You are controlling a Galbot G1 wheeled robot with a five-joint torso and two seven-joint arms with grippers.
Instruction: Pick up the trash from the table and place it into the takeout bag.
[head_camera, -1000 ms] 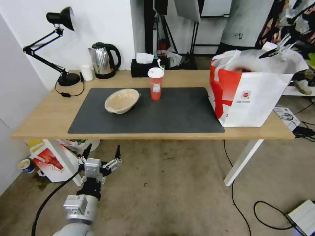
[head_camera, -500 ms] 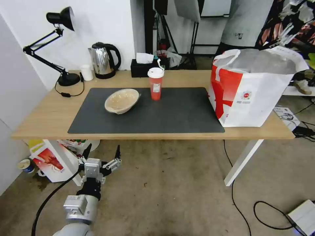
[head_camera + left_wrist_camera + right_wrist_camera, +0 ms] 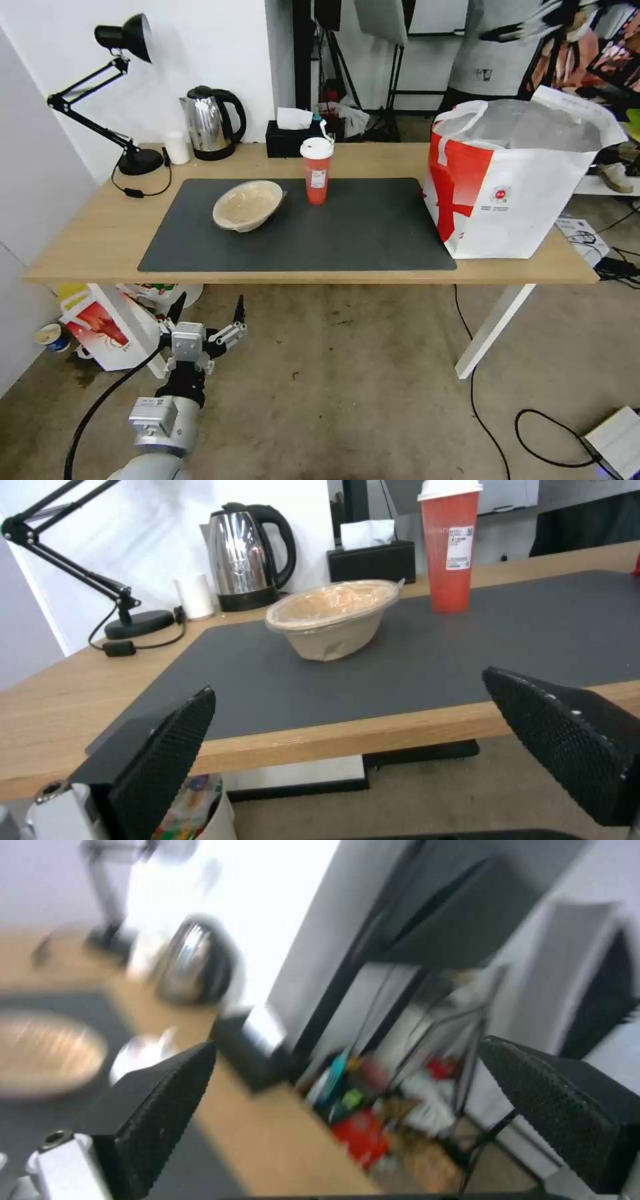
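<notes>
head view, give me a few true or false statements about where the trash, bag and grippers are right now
1. The red drink cup stands upright on the dark mat. True.
2. The beige bowl is inside the takeout bag. False: it sits on the mat, left of the cup.
3. The left gripper hangs open below the table edge. True.
4. The right gripper grips the cup. False: it is open, raised above the bag.

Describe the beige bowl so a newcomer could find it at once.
Start at the long wooden table and its dark grey mat. The bowl sits tilted on the mat's far left part, beside the red cup. It is the one wide, shallow, pale paper-like dish; everything near it is tall.
</notes>
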